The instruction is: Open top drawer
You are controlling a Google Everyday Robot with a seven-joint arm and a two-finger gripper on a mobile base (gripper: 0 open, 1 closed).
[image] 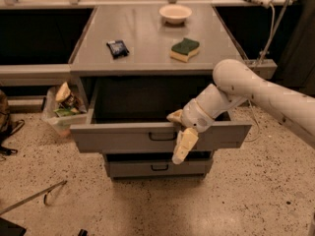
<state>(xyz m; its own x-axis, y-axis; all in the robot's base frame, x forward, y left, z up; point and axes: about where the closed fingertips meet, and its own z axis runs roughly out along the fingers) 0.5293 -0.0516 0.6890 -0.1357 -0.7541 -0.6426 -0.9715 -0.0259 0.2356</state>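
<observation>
The top drawer (123, 139) of the grey cabinet is pulled well out, and its dark deep tray shows behind the wide grey front. Its small black loop handle (162, 136) is bare at the front's middle. My gripper (178, 132) is at the drawer's front rim, just right of the handle. It is open, with one pale finger (173, 116) over the rim and the other hanging down in front of the panel. It holds nothing.
A narrower lower drawer (147, 168) below is slightly open. On the cabinet top (147, 33) lie a blue packet (117, 48), a green-and-yellow sponge (185, 49) and a white bowl (175, 14). A bin of snack bags (61, 107) stands on the floor at left.
</observation>
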